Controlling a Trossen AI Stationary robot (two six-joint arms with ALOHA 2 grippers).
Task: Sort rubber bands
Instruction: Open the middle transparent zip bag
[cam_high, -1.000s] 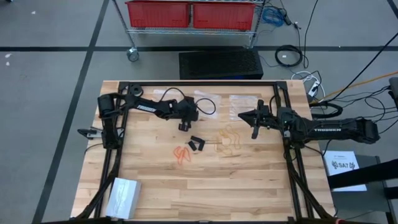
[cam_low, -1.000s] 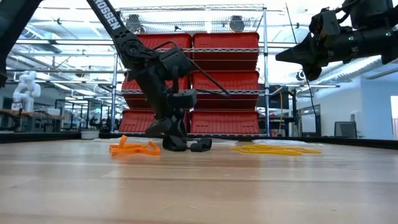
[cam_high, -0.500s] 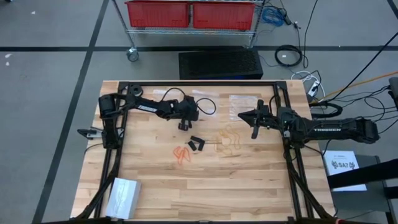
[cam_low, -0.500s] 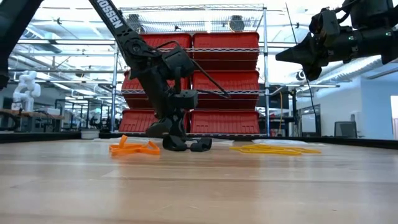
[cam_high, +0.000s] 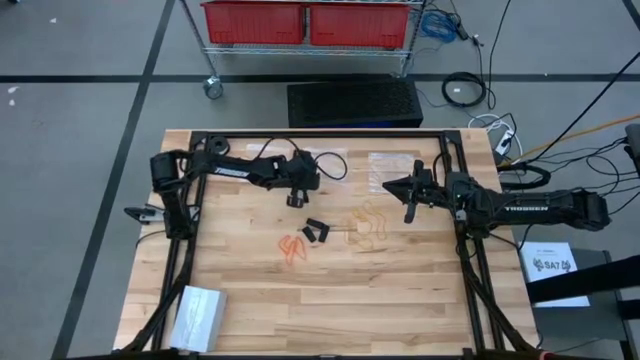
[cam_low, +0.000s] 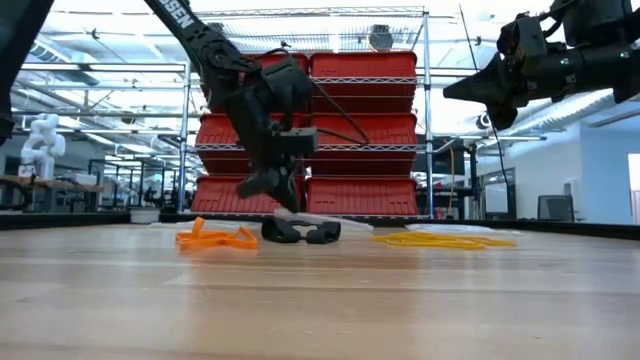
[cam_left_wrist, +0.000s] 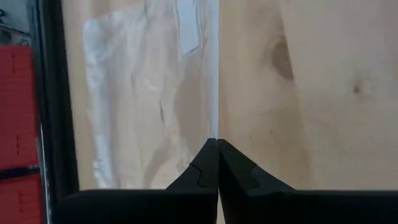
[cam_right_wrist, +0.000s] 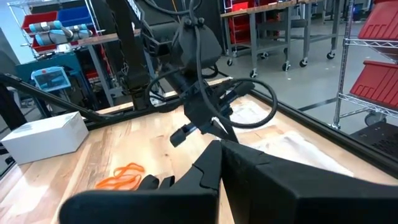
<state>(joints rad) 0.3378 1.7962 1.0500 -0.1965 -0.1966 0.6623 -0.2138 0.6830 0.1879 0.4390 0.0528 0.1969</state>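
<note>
Three small heaps of rubber bands lie mid-table: orange (cam_high: 293, 247), black (cam_high: 317, 231) and yellow. In the low view they show as orange (cam_low: 215, 238), black (cam_low: 300, 233) and yellow (cam_low: 440, 240). My left gripper (cam_high: 293, 201) hangs above the table just behind the black heap, shut on a clear plastic bag (cam_left_wrist: 143, 93). My right gripper (cam_high: 388, 185) waits shut and level, high over the table's right half, and holds nothing. My left gripper pinches the clear bag's edge (cam_left_wrist: 217, 127) between its two shut fingertips, coming at it slanting down from above. The held edge (cam_low: 315, 216) is raised off the wood, while the bag's body still lies on the table toward the far edge.
A second clear bag (cam_high: 395, 165) lies at the far right of the table. A white box (cam_high: 198, 315) sits at the near left corner. A black frame rail (cam_high: 320, 135) runs along the far edge, and a rack with red bins (cam_low: 360, 130) stands behind.
My left gripper has risen from the table beside the black bands and shifted slightly toward the far edge. A pale strip of the clear bag now shows lifted under its fingertips in the low view, where none showed before.
</note>
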